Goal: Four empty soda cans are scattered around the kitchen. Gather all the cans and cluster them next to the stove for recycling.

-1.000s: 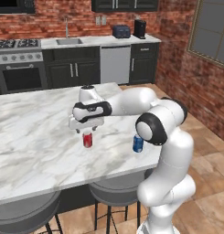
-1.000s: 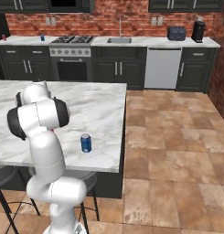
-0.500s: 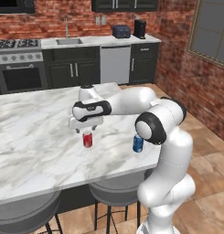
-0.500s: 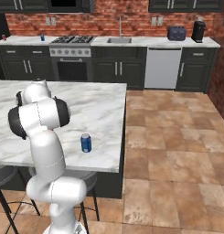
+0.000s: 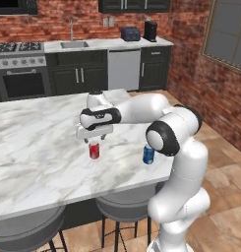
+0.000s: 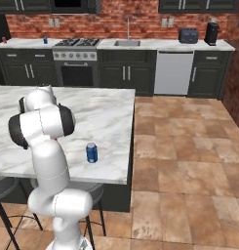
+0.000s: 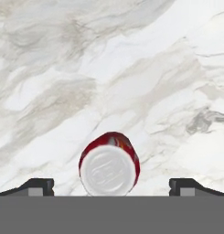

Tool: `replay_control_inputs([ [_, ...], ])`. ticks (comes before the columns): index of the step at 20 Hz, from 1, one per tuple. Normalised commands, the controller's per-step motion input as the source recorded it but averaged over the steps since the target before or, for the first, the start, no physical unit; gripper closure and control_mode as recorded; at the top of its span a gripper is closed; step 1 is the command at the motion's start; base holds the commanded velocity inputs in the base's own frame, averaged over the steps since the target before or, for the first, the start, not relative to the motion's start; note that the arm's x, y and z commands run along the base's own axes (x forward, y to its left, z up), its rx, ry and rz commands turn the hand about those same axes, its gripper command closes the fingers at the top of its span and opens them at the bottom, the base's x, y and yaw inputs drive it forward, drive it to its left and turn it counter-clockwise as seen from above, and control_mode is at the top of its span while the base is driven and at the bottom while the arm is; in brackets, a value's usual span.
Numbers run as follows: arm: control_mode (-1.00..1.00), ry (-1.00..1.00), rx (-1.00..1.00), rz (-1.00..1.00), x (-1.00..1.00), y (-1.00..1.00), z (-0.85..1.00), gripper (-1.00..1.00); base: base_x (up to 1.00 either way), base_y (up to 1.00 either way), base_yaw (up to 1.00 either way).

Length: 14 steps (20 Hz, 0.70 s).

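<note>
Hand view: a red soda can [image 7: 109, 163] is seen from above, upright on the white marble island [image 7: 131, 68], its silver top lying between the two widely parted finger tips, neither of which touches it. From the left base view the gripper [image 5: 94, 138] is held released just above that red can [image 5: 94, 150], while a blue soda can [image 5: 148, 154] stands upright nearer the island's edge, partly hidden by the arm's elbow. From the right base view the blue can [image 6: 91, 153] is seen near the island's front corner, and the stove [image 6: 76, 61] is set against the far brick wall, well apart from both cans.
</note>
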Motion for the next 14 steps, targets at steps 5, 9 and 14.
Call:
replay_control_inputs([
  [5,-1.0,0.0,0.0,0.01,0.0,-0.04,-0.12,-1.0,0.0,0.0,0.0],
  [9,-1.0,0.0,0.0,0.0,0.0,0.0,-0.1,-1.0,0.0,0.0,0.0],
  [14,-1.0,0.0,0.0,0.0,0.0,0.0,-0.18,-1.0,0.0,0.0,0.0],
])
